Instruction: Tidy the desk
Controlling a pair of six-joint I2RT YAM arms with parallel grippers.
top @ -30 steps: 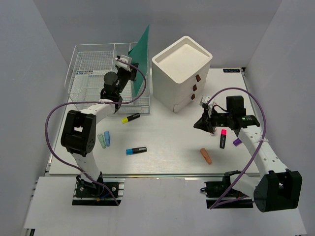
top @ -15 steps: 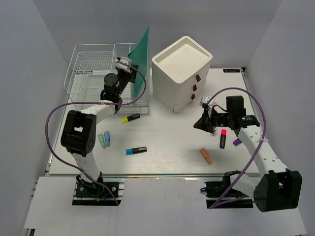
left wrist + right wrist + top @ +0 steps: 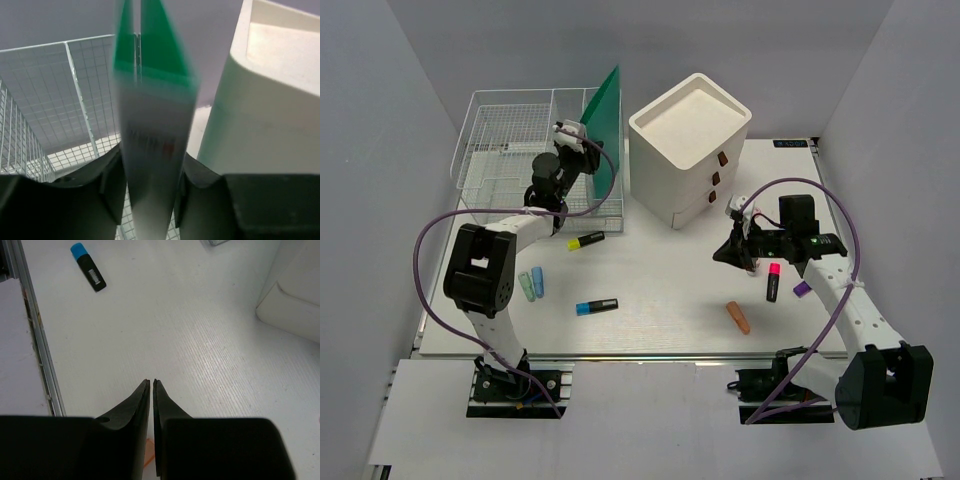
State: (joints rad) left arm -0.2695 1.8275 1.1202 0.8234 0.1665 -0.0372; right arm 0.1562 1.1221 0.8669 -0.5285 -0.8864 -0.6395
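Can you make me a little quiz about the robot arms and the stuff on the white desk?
1. True or false: the right gripper holds a highlighter.
2. What is the left gripper pinching? A) green folder B) pencil C) cup
3. Which colour highlighter lies nearest the wire basket?

Key:
1. False, it is shut and empty.
2. A.
3. The yellow highlighter.
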